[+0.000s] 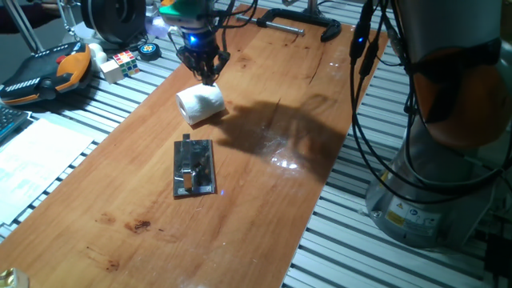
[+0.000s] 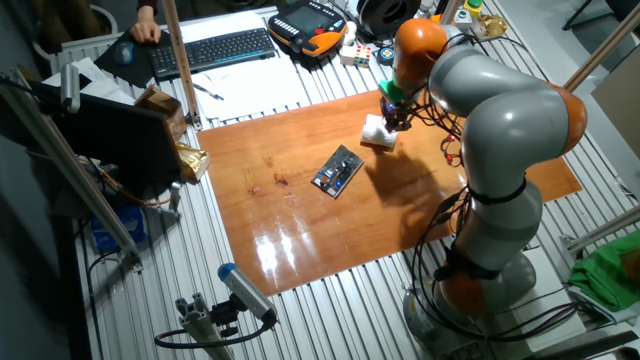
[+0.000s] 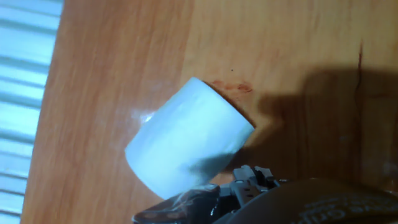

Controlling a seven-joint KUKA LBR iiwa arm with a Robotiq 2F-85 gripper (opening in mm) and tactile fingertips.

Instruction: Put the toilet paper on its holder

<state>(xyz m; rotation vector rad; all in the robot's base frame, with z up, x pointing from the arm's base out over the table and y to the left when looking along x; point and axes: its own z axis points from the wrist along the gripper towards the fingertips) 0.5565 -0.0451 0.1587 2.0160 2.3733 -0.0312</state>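
Hovering just above the toilet paper [image 1: 199, 104], the gripper [image 1: 209, 76] points down at the wooden tabletop [image 1: 264, 184], its dark fingers drawn close together at the tips with nothing between them. From where I stand they look clenched and empty, and I cannot tell whether the tips touch the roll. A blue light glows on the hand above the fingers.

The toilet paper lies on its side on the wood, directly under and slightly in front of the fingertips. In the hand view the roll [image 3: 186, 137] fills the middle of the picture, tilted diagonally, with the dark edge of the gripper [image 3: 249, 186] showing just below it.

The holder [image 1: 194, 166] sits flat on the table, well apart from the gripper and beyond the roll as seen from the hand, with its orange-brown bit at the end farther from the roll. From the other side of the table, the grey arm [image 2: 490, 110] bends over the roll [image 2: 378, 133], and the holder [image 2: 338, 170] lies near it, out toward the middle of the board.

Behind the gripper, off the wood, a Rubik's cube [image 1: 120, 64] rests on the slatted surface beside an orange and black pendant [image 1: 48, 76], and a black clamp [image 1: 308, 24] lies at the far end of the tabletop.
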